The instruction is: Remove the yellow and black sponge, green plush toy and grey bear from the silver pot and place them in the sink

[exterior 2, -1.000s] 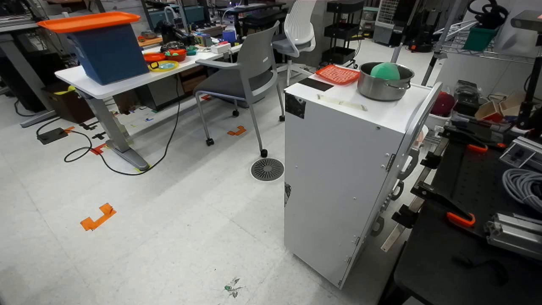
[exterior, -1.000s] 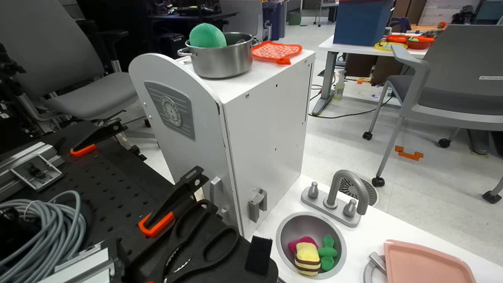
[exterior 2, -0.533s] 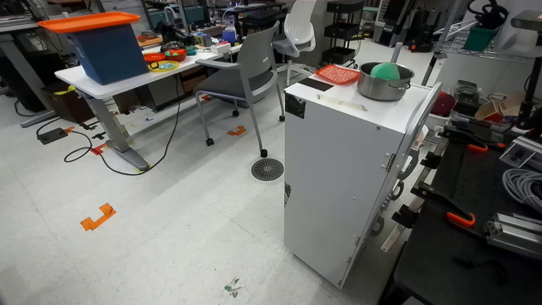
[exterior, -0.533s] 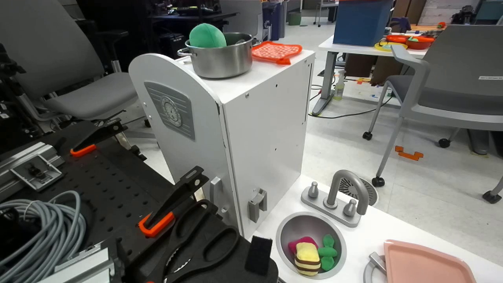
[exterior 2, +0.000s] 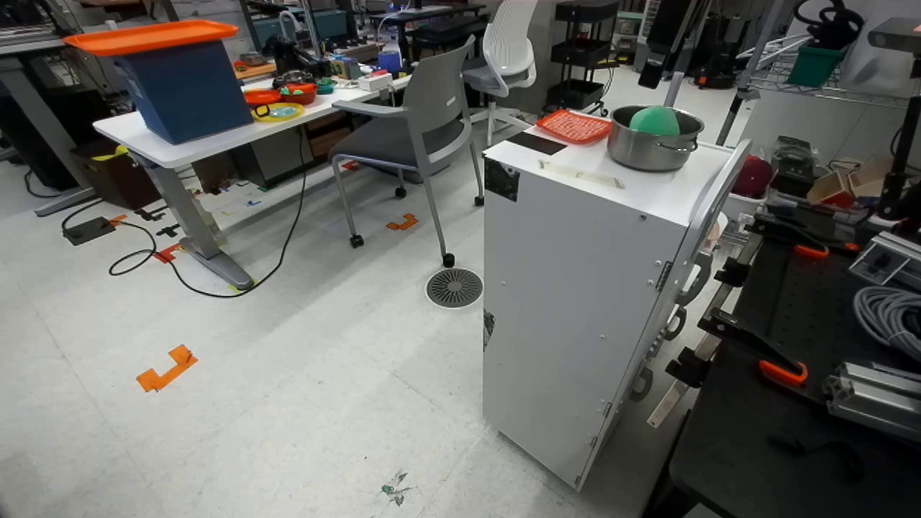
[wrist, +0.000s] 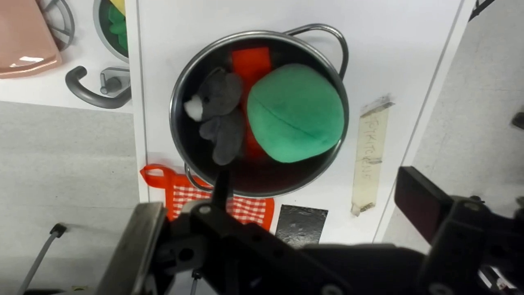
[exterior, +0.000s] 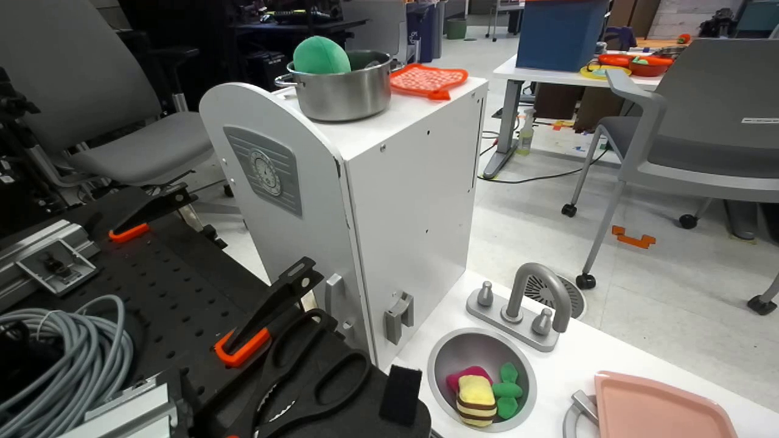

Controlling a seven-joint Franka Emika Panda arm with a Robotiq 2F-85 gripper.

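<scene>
Hanging clear of the silver pot (exterior: 344, 97), jaws spread wide, nothing between them: gripper (wrist: 278, 200), on the near side in the wrist view. Yellow and black sponge (exterior: 476, 398) already in the sink (exterior: 475, 350). Green plush toy (wrist: 294, 119) sits in the pot's right half, up against the rim and standing above it in both exterior views; grey bear (wrist: 223, 119) lies lower, left half. Step in hand, by my reading: fetch the green toy. Centre over its crown; fit may be snug. Turn so neither jaw comes down on the rim or the far handle (wrist: 345, 53). Looks soft, so expect it to squash; take a deep bite, not a pinch. Watch that the orange-red strip (wrist: 250, 61), partly hidden by it, doesn't come along. Lift straight past the rim first, then swing far left, keeping off the faucet (wrist: 88, 96). Bear after.
</scene>
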